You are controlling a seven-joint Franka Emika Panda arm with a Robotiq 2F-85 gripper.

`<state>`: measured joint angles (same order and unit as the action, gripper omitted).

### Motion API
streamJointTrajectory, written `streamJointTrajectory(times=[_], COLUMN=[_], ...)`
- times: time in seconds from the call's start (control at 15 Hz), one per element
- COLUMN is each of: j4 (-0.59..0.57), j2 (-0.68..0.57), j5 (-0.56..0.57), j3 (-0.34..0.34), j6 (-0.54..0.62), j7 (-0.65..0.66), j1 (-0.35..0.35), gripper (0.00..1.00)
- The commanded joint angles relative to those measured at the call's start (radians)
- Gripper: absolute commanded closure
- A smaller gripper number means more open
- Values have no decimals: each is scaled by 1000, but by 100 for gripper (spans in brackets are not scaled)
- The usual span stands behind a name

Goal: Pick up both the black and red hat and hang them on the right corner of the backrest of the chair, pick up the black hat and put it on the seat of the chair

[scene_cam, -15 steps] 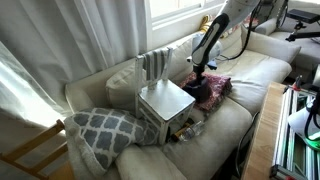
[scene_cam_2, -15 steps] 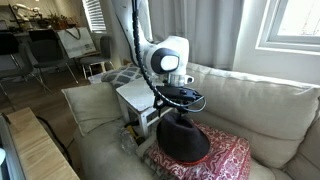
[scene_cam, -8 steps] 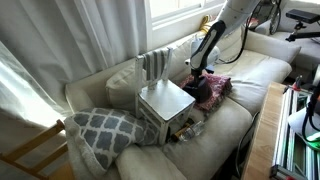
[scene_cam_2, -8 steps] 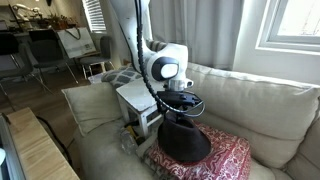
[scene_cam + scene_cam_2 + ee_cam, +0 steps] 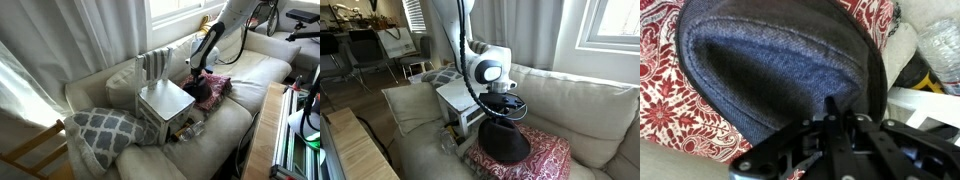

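The black hat (image 5: 505, 140) lies dome-up on a red-maroon patterned cloth (image 5: 548, 156) on the sofa, right beside the chair (image 5: 453, 99). My gripper (image 5: 503, 113) stands on the hat's top edge nearest the chair. In the wrist view the black hat (image 5: 770, 70) fills the picture and my gripper (image 5: 837, 108) is shut, its fingers pinching a fold of the fabric. The chair's seat (image 5: 165, 100) and slatted backrest (image 5: 155, 65) are bare. My gripper (image 5: 198, 72) hangs over the black hat (image 5: 203, 93) here too. The red hat is out of view.
A grey lattice cushion (image 5: 105, 130) leans against the chair's far side. A clear plastic bottle (image 5: 940, 40) lies by the chair's base. The sofa back (image 5: 580, 95) rises behind the hat. A window and curtains (image 5: 90, 40) stand behind the sofa.
The jaws have gone from open to shut on the black hat's fabric. The gripper has sunk slightly onto the hat; the hat itself has not moved.
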<state>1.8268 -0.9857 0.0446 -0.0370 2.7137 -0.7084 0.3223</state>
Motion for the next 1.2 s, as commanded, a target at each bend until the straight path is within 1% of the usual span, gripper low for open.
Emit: streamJointTrajectory(times=[0.0, 0.07, 0.27, 0.33, 0.47, 0.67, 0.8, 0.87, 0.93, 1.0, 1.07, 1.13], j4=[-47, -52, -79, -87, -105, -117, -121, -118, -117, -116, -116, -115], j2=[-5, 10, 30, 34, 39, 40, 30, 20, 14, 3, -8, -21], j5=[-17, -29, -73, -82, -106, -122, -119, -109, -107, -105, -110, -111], j3=[-32, -43, -59, -49, -54, -49, -40, -31, -29, -26, -33, -38], j6=[-65, -93, -159, -162, -194, -215, -225, -228, -230, -224, -228, -218], j7=[10, -1, -10, 2, -2, 1, 11, 21, 25, 36, 43, 49], j1=[75, 102, 155, 155, 170, 167, 152, 133, 126, 113, 108, 100], gripper=[99, 99, 98, 98, 98, 98, 98, 93, 81, 75, 62, 55])
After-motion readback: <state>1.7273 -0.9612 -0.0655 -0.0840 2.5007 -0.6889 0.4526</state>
